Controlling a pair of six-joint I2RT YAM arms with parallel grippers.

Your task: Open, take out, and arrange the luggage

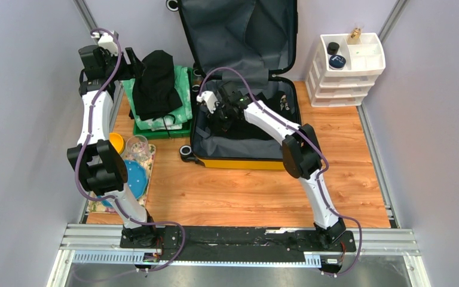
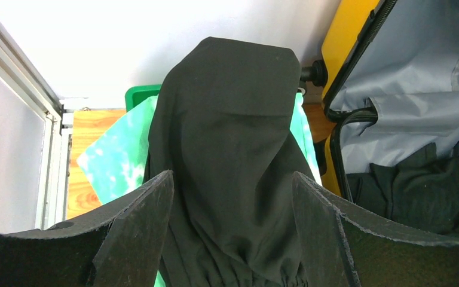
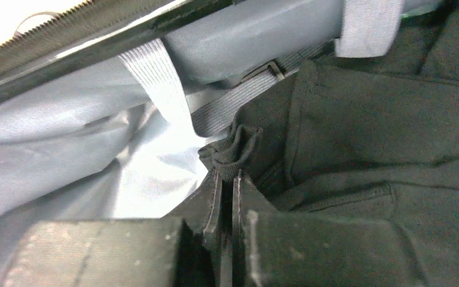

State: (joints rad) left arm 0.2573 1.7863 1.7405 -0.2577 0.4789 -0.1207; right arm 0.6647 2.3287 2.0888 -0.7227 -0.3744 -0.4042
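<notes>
Wooden tabletop (image 1: 239, 197) between pale walls. Centre: right gripper (image 3: 227, 176) clamped shut on a hem of black clothes (image 3: 364, 107) inside the open yellow suitcase (image 1: 239, 162), likely for lifting out. Beyond, left gripper (image 2: 232, 176) spread wide near a black garment (image 2: 233, 107) draped over the green tray (image 2: 137, 92).

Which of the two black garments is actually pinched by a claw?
The garment in the suitcase: the right gripper is shut on its edge. The left gripper, open, merely hovers near the other garment, on the green pile.
</notes>
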